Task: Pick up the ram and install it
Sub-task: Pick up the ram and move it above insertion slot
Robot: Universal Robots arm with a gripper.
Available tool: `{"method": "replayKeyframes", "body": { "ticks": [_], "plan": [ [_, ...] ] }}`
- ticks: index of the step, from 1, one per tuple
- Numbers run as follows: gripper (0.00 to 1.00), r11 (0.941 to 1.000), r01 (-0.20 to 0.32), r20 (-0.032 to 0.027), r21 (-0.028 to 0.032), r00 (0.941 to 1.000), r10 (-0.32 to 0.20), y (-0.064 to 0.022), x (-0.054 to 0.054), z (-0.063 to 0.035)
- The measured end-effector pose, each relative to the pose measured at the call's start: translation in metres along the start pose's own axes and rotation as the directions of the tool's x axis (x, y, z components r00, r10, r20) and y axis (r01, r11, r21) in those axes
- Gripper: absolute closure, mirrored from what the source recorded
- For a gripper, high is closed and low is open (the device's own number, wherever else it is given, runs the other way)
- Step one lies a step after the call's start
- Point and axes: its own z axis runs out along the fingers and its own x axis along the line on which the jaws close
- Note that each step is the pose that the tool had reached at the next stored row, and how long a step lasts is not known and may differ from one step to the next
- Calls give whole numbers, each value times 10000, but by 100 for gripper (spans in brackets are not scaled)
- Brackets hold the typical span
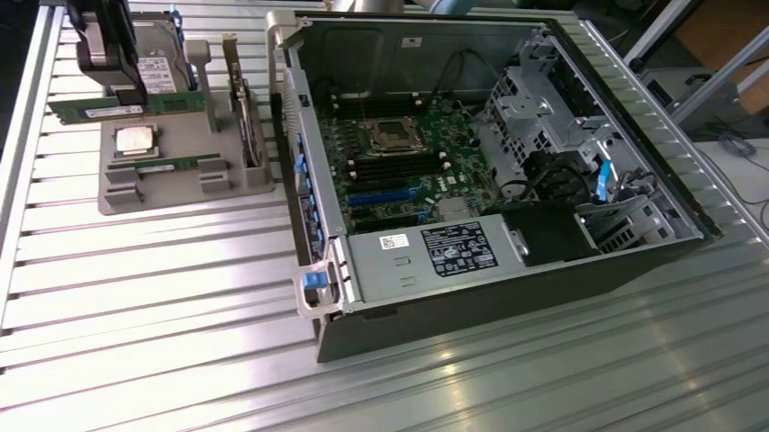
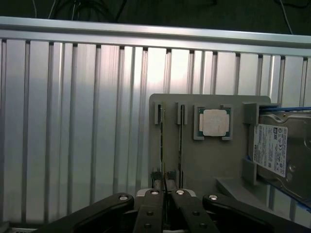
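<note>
The ram [image 1: 96, 110] is a long green stick with a white label. It stands on edge over the grey holder [image 1: 180, 193], and one end reaches past the holder's edge on the exterior view's left. My black gripper [image 1: 121, 94] comes down onto it from above. In the wrist view my gripper [image 2: 163, 183] is shut on the ram's thin top edge [image 2: 162, 145], which runs straight out from between the fingertips. I cannot tell whether the ram is clear of its slot. A second green stick [image 2: 180, 145] stands in the neighbouring slot [image 1: 180, 165].
The holder [image 2: 204, 165] also carries a square silver processor [image 1: 132, 141] [image 2: 214, 122] and a hard drive [image 1: 157, 63] [image 2: 274, 150]. An open computer case [image 1: 315, 270] lies on the exterior view's right, with black memory slots [image 1: 384, 171] on its motherboard. A ribbed aluminium table [image 1: 144, 297] lies underneath.
</note>
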Motion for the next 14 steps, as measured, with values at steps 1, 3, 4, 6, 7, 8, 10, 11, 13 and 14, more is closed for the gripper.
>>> {"method": "replayKeyframes", "body": {
  "ticks": [1, 3, 4, 6, 7, 8, 10, 11, 13, 14],
  "plan": [
    [88, 10000, 0, 0, 0, 10000, 0, 1, 0, -15],
    [88, 10000, 0, -1, -1, 10000, 0, 1, 0, -43],
    [88, 10000, 0, 0, 0, 10000, 0, 2, 0, -52],
    [88, 10000, 0, 0, 0, 10000, 0, 3, -1, -75],
    [88, 10000, 0, 0, 0, 10000, 0, 3, -1, -88],
    [88, 10000, 0, 1, 1, 10000, 0, 3, -1, -99],
    [88, 10000, 0, 0, 0, 10000, 0, 4, -1, -117],
    [88, 10000, 0, 0, -1, 10000, 0, 4, -1, -125],
    [88, 10000, 0, 0, 0, 10000, 0, 5, -1, -139],
    [88, 10000, 0, 0, 0, 10000, 0, 5, -1, -148]
  ]
}}
